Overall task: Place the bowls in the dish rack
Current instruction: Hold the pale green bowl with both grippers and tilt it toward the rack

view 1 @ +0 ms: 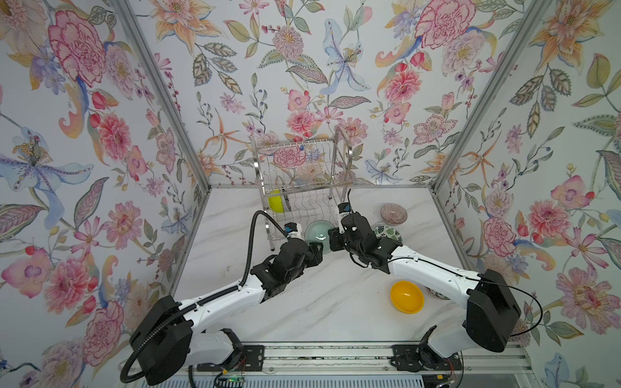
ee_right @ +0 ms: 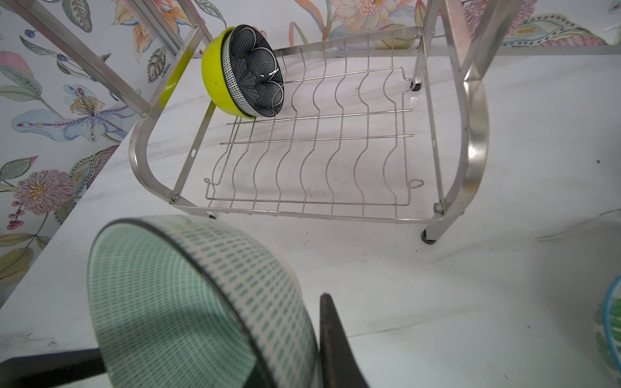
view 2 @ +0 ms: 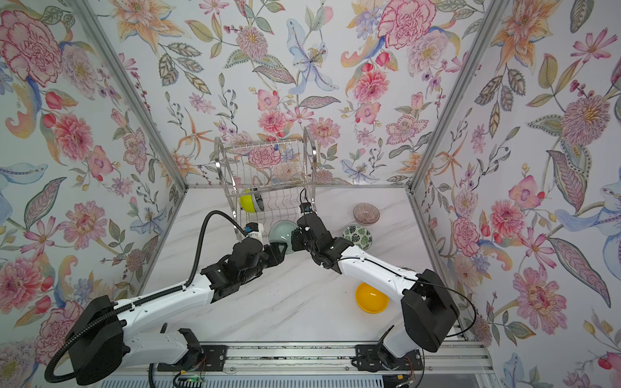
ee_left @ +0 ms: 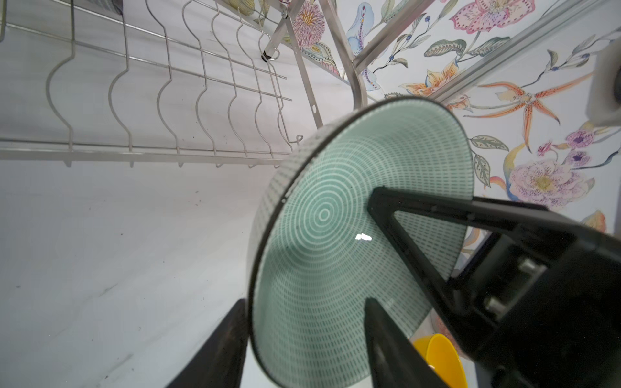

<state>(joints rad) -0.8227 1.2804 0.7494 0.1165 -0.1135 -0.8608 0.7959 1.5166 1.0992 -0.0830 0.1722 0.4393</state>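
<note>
My right claw (view 1: 333,239) pinches the pale green bowl (view 1: 317,234), on edge just before the dish rack (ee_right: 475,144); my left claw (ee_left: 304,302) straddles its rim half open; whether it grips, I cannot tell.

My right claw (view 1: 332,236) pinches the pale green bowl (view 1: 317,233), tipped on edge just before the silver dish rack (ee_right: 473,141). On its lower tier the lime bowl (ee_right: 215,80) stands on edge with the black-and-white bowl (ee_right: 255,77) nested inside. The orange-yellow bowl (view 1: 407,297), pinkish ribbed bowl (view 1: 393,213) and leaf-print bowl (view 1: 389,233) sit upright outside it.
</note>
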